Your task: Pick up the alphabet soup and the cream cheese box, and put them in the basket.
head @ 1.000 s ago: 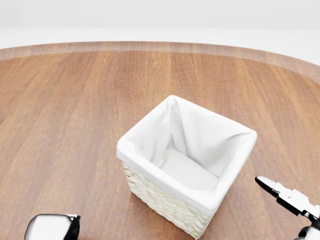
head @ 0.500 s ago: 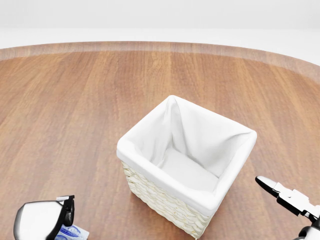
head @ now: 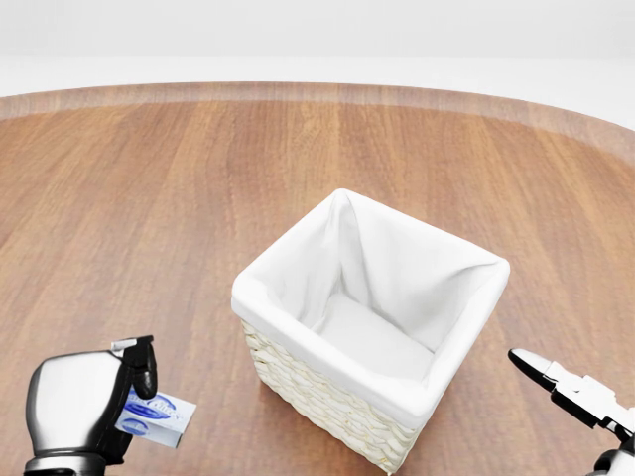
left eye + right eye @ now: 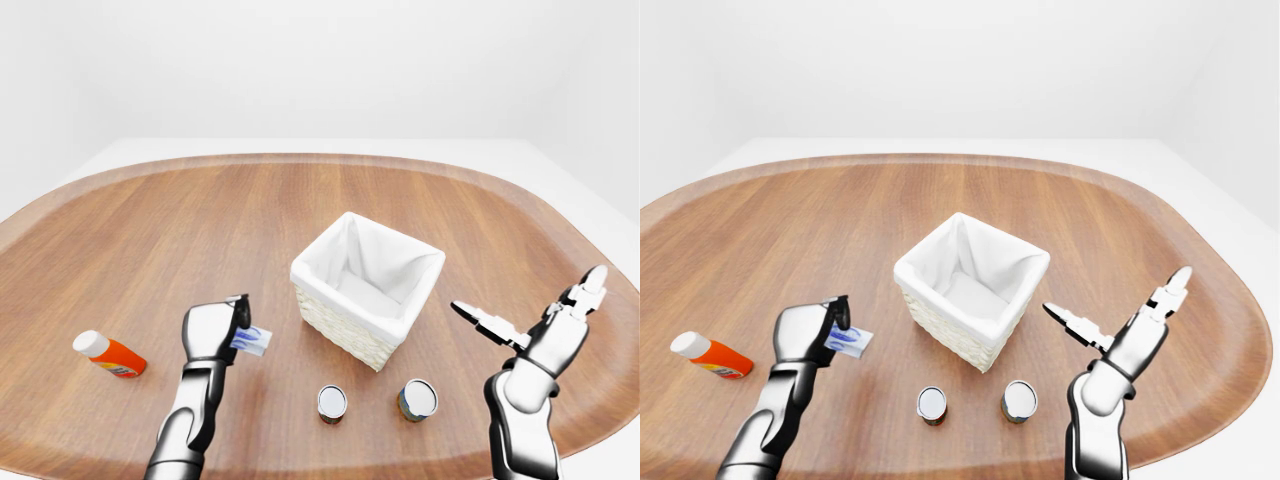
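The left hand (image 3: pixel 94 412) is clamped on the box (image 3: pixel 156 417), lifted at the basket's (image 3: pixel 298 327) 8 o'clock. It is light, stiff card: hold its flat faces. The right hand (image 4: pixel 535 320) is spread, holding nothing. 2 cans (image 4: pixel 332 402) stand at 6 o'clock.

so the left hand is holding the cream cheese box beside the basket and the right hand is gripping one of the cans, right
Not quite. The left hand does hold the cream cheese box beside the basket, but the right hand grips nothing: the left-eye view shows its fingers spread open in the air, while both cans stand on the table untouched.
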Tool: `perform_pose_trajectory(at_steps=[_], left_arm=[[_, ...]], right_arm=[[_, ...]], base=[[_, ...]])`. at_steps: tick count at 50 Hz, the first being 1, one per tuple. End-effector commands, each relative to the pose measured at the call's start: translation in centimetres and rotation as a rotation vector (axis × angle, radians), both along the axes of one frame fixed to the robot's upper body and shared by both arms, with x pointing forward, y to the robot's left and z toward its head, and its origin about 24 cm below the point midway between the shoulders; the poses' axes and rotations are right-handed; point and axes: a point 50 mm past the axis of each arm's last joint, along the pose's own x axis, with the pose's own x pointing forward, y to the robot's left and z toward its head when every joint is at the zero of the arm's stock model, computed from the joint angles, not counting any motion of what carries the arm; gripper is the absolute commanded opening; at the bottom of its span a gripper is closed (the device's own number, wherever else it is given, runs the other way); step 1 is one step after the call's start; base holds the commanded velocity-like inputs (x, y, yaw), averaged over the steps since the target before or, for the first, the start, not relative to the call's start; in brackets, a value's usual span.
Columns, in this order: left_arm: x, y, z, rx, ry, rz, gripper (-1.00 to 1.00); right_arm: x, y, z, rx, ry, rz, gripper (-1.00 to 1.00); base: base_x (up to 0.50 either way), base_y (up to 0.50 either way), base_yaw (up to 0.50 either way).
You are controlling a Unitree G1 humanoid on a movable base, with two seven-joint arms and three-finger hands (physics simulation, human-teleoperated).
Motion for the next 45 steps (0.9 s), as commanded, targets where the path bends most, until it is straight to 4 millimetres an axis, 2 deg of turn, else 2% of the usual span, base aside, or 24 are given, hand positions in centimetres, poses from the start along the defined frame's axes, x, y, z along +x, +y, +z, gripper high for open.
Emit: perform_pose_trajectory(at_steps=[1,14,26,37,45], left_arm=[[0.7,-1.0,4.5,-0.020,-0.108,-0.031,-1.00],[1.4,-2.9,8.3,-0.053,-0.158,-0.111,-1.00],[2.6,-5.0,13.1,-0.075,-0.225,-0.216,-1.00],[3.3,-8.2,17.3,-0.046,-0.287,-0.334,-1.00],[3.2,-10.1,18.9,-0.036,-0.305,-0.372,-1.00]], right_arm=[[0.0,0.0,0.1,0.001,-0.003,0.000,1.00],[0.1,0.0,-0.1,0.002,0.000,0.002,1.00],[0.1,0.0,-0.1,0.004,0.002,0.001,1.00],[0.1,-0.1,0.0,0.010,0.001,0.000,1.00],[0.0,-0.1,0.1,0.011,-0.006,-0.002,1.00]], base=[[0.00,0.00,0.00],[0.00,0.00,0.00],[0.00,0.00,0.00],[0.00,0.00,0.00],[0.00,0.00,0.00]])
